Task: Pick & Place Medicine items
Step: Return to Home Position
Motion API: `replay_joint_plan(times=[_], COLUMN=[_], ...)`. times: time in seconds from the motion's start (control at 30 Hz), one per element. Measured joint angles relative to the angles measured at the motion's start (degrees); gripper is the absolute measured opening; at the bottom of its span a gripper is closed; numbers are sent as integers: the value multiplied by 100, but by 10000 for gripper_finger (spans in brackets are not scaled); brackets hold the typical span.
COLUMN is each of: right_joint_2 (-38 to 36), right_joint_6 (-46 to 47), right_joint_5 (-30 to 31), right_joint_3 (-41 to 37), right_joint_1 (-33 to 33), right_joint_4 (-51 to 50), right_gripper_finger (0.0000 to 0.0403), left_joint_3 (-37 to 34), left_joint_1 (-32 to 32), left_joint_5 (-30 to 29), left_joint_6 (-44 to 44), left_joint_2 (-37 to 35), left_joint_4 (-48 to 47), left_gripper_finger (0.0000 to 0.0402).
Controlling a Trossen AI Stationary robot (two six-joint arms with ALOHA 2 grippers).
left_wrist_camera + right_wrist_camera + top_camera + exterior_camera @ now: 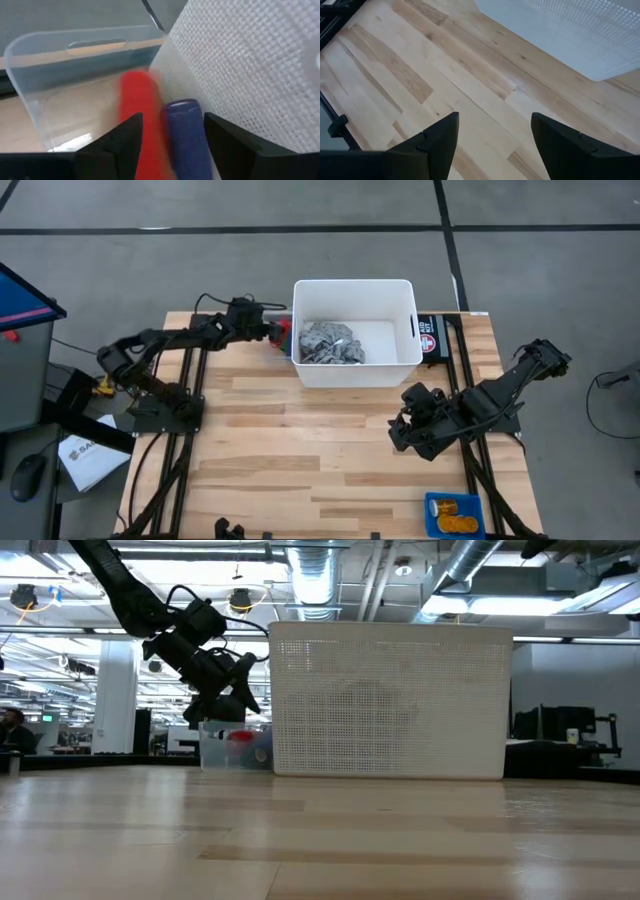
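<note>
Presently: holds left gripper (272,330), spread and empty, above clear bin (30,60) beside white bin (355,285), probably to clear red roll (137,95) and blue roll (182,125) lying inside; rests right gripper (410,425), also spread and empty, over bare table (300,440), waiting; lists orange pill bottles (455,517) in blue tray (432,502), table corner on right arm's side.

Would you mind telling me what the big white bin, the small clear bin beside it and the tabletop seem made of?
White bin: probably matte moulded plastic; its wall shows a fine grid of holes. Small clear bin: glossy transparent plastic, the wood showing through. Tabletop: wood, jointed strips with visible grain, smooth finish.
</note>
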Motion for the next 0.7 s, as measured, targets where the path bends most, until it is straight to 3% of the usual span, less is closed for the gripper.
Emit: replay_joint_plan(times=[0.27, 0.47, 0.53, 0.7], right_joint_2=[2, 2, 2, 2], right_joint_6=[1, -140, -156, -52], right_joint_5=[1, 10, 66, 129], right_joint_3=[0, 0, 0, 0], right_joint_1=[0, 38, 87, 251], right_joint_4=[-66, -74, -126, -270], right_gripper_finger=[245, 245, 245, 245], left_joint_3=[2, 1, -57, -393], left_joint_1=[179, -55, -328, -1232], left_joint_5=[168, 1630, 1928, 1958], left_joint_6=[79, 718, 1146, 2510], left_joint_2=[-94, -796, -1170, -2408], left_joint_4=[-30, -95, -482, -2110], left_gripper_finger=[225, 218, 213, 201])
